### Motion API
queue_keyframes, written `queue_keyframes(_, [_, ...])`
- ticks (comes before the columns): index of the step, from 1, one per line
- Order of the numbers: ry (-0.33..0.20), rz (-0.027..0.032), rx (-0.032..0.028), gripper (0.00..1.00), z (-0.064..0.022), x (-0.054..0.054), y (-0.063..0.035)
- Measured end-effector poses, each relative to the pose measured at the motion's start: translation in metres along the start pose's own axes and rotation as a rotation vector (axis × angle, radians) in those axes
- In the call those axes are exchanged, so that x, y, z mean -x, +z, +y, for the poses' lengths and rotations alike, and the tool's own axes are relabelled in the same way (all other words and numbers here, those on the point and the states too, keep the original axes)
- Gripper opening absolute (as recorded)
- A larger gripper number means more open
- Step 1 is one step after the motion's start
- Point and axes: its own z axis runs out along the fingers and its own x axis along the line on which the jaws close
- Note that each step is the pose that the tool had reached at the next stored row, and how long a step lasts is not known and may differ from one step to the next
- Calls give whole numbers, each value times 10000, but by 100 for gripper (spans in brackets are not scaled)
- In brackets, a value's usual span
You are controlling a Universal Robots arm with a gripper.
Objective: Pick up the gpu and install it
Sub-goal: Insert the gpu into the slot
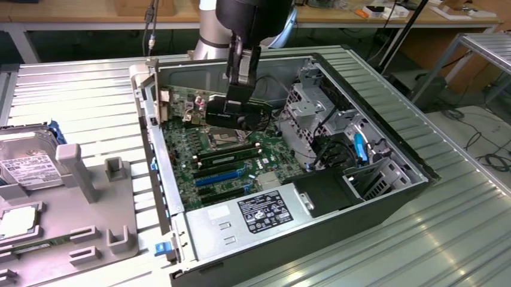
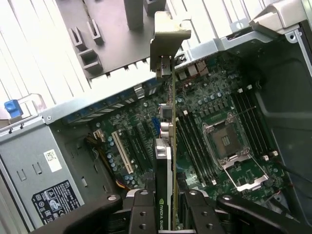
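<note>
Gripping the gpu (image 2: 163,165) edge-on, the fingers (image 2: 144,214) are clamped on its two flat faces at the NVIDIA-labelled end. The card runs straight out from the fingers, w/ its silvery bracket (image 2: 168,39) at the far tip. Gpu hangs inside the open PC case (image 1: 383,137), above the mobo (image 2: 195,112), not seated in any slot.

Right below the fingers: green board w/ rows of slots. On one side of the held card is a white expansion slot (image 2: 122,151); on the other are the RAM slots, then the open CPU socket (image 2: 229,144). Farther off on the white-slot side is the PSU (image 2: 44,165), grey box w/ a black label.

Past the bracket end is the case's rear wall. Beyond that, outside the case, a grey parts holder (image 2: 97,29) sits on the ridged metal desk (image 1: 447,227). In the ext. view a hard drive (image 1: 28,164) sits at the holder, well apart from the fingers, toward the exterior view's left.
</note>
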Motion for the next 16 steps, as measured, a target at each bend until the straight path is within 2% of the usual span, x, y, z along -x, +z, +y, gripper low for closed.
queue_keyframes(5, [-638, 23, 24, 27, -12, 5, 0])
queue_keyframes(16, [-2084, 76, 79, 27, -114, 48, -3])
